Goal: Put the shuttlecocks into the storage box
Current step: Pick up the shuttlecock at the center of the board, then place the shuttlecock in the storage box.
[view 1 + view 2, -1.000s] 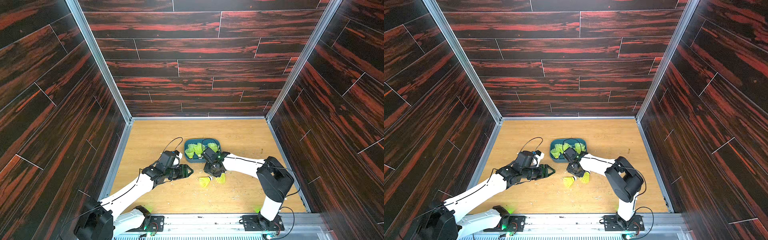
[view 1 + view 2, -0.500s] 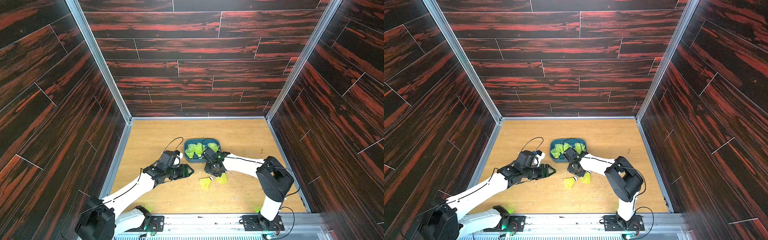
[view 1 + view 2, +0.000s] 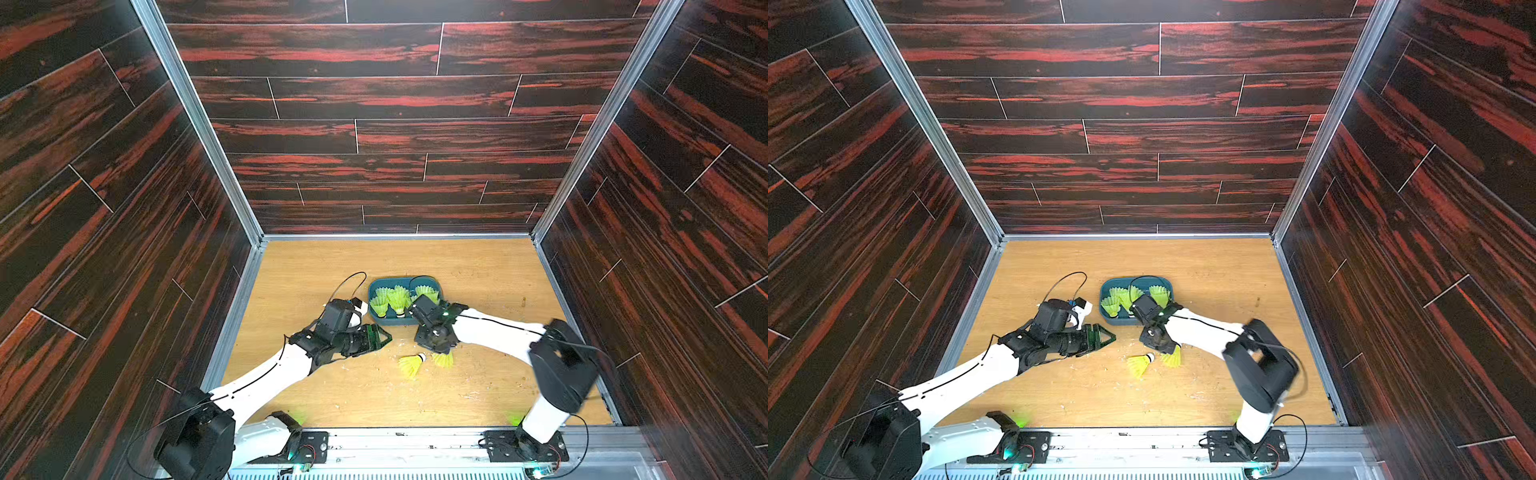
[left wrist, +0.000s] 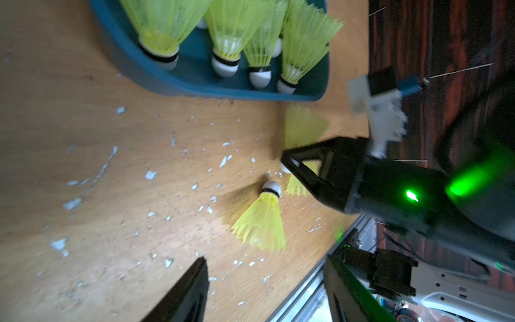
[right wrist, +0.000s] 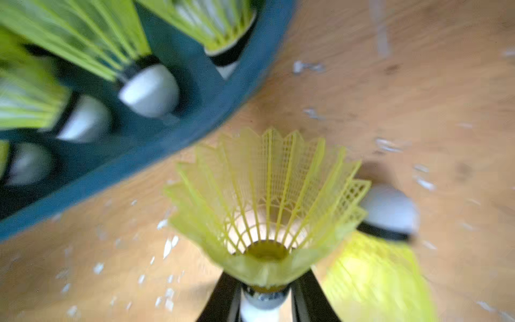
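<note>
Top views, both: the storage box sits about mid-desk. Several shuttlecocks stand inside it, skirts up and corks toward the wall nearest the robot bases. The left gripper hangs just off the box's near left corner, apart from it. The right gripper points down at the desk on the near side of the box, and the yellow skirt of a loose shuttlecock shows beneath it. Another loose shuttlecock lies on its side just beside that skirt, cork toward the right gripper, between the box and the near edge. White flakes are scattered around both. Left wrist view: four corks in a row rest against the box wall. A loose shuttlecock lies flat on the wood. The left gripper's two dark fingers stand well parted, with only bare desk and flakes between them; it is released and empty. Right wrist view, somewhat blurred: the right gripper's fingers are clenched on the white cork of the gripped shuttlecock, whose skirt mouth faces toward the camera. The box rim is near it. A loose shuttlecock's cork is just beside the skirt. I cannot tell whether the skirt touches the desk.
</note>
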Robot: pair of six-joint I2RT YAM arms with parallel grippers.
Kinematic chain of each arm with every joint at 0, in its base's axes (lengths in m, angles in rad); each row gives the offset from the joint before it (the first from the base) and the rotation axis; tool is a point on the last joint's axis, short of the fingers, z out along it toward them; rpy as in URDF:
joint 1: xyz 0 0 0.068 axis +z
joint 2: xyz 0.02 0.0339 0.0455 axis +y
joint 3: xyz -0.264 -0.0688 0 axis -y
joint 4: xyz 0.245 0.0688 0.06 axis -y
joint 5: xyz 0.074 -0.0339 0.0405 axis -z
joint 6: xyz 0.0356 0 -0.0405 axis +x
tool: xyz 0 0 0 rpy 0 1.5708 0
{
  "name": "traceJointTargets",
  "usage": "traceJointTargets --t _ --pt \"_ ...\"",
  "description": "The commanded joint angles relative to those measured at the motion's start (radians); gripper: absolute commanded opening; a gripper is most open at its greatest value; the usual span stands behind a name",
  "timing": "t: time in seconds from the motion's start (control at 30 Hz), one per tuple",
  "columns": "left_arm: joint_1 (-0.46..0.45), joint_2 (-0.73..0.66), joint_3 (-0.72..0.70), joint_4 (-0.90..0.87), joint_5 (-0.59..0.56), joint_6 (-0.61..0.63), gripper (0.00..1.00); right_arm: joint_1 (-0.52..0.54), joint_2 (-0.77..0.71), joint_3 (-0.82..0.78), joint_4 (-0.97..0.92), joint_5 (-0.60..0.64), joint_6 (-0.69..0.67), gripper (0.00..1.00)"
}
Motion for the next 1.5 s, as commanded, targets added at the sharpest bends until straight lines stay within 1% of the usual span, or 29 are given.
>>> traceJointTargets --t 0.0,0.2,0.3,0.47,0.63,0.8,0.97,1.47 --pt "-0.003 0.000 -0.004 0.055 0.018 -0.043 0.70 -0.003 -0.066 0.004 -0.092 0.044 0.007 0.24" --pt "0.003 0.000 0.056 0.042 -0.001 -0.067 0.70 -0.003 -0.091 0.120 -0.173 0.119 -0.083 0.24" --pt "0.009 0.012 0.092 0.027 -0.013 -0.069 0.70 -0.002 -0.071 0.189 -0.158 0.126 -0.163 0.24" --pt "0.021 0.064 0.168 -0.015 -0.043 -0.044 0.70 -0.003 0.021 0.325 -0.148 0.123 -0.301 0.24" --pt "0.030 0.145 0.260 -0.082 -0.071 -0.013 0.70 -0.016 0.112 0.410 -0.141 0.115 -0.386 0.25" --pt "0.041 0.211 0.335 -0.128 -0.103 -0.011 0.69 -0.043 0.167 0.421 -0.111 0.104 -0.423 0.24" --pt "0.060 0.258 0.372 -0.138 -0.098 -0.039 0.68 -0.055 0.207 0.428 -0.086 0.097 -0.456 0.25" --pt "0.068 0.296 0.387 -0.145 -0.087 -0.032 0.67 -0.055 0.245 0.404 -0.060 0.070 -0.470 0.26"
